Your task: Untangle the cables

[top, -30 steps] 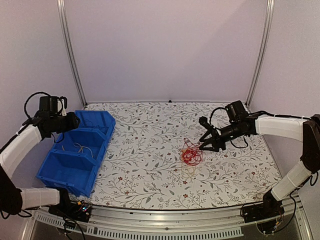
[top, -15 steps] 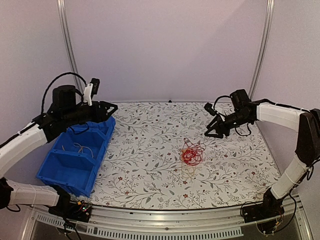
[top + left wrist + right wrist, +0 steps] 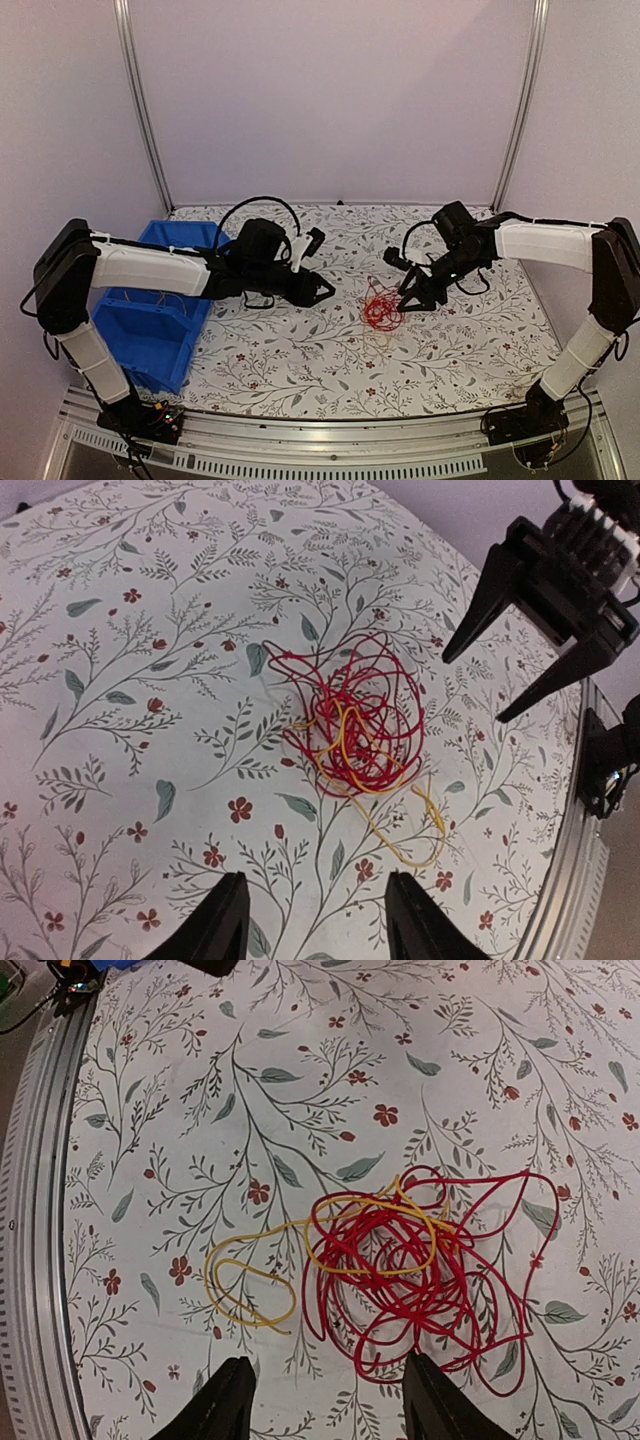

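The cables (image 3: 382, 312) lie as a small clump on the flowered table, mostly red loops with a yellow strand running through. In the left wrist view the cables (image 3: 360, 725) sit just ahead of my left gripper (image 3: 315, 882), which is open with nothing between its fingers. My left gripper (image 3: 322, 290) hovers to the left of the clump. My right gripper (image 3: 408, 297) hangs at the clump's right edge, also open and empty. From the right wrist, the cables (image 3: 420, 1260) spread just beyond the right gripper (image 3: 326, 1362), with a yellow loop (image 3: 245, 1285) trailing to the left.
A blue bin (image 3: 150, 300) with compartments stands at the left of the table, behind the left arm, with thin wires inside. The metal front rail (image 3: 320, 440) runs along the near edge. The right gripper (image 3: 475, 688) shows opposite in the left wrist view.
My left arm swung from above the blue bin out to the table's middle, close to the clump. My right gripper lifted away, then came back down to the clump's right edge.
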`<state>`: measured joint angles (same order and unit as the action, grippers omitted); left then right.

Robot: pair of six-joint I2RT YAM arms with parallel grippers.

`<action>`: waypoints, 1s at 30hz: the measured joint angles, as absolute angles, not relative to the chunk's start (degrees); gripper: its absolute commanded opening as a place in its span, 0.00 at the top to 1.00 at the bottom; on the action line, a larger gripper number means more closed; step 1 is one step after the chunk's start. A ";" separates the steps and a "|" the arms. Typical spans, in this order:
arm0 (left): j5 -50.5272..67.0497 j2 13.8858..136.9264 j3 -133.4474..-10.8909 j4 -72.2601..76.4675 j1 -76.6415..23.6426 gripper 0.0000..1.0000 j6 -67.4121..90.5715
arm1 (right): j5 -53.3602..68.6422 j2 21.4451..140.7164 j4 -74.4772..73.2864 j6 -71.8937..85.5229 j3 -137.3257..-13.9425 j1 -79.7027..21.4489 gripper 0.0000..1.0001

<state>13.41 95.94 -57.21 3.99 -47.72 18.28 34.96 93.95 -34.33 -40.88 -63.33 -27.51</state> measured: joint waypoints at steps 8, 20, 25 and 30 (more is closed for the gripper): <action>19.42 105.51 -59.81 11.31 -55.13 0.48 25.78 | 33.04 88.79 -32.82 -41.34 -58.83 -29.76 0.45; 20.14 117.12 -68.75 7.46 -59.22 0.58 33.74 | 33.34 87.42 -27.73 -38.11 -58.13 -24.84 0.44; 21.78 120.03 -71.81 7.49 -59.24 0.79 33.95 | 33.54 87.33 -26.94 -37.89 -57.34 -24.84 0.44; 23.22 122.96 -73.87 6.44 -59.20 1.00 33.43 | 33.52 87.31 -26.83 -37.67 -57.30 -24.84 0.44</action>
<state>23.22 122.96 -73.87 6.44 -59.20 33.43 33.52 87.31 -26.83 -37.67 -57.30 -24.84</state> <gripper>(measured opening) 0.034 0.559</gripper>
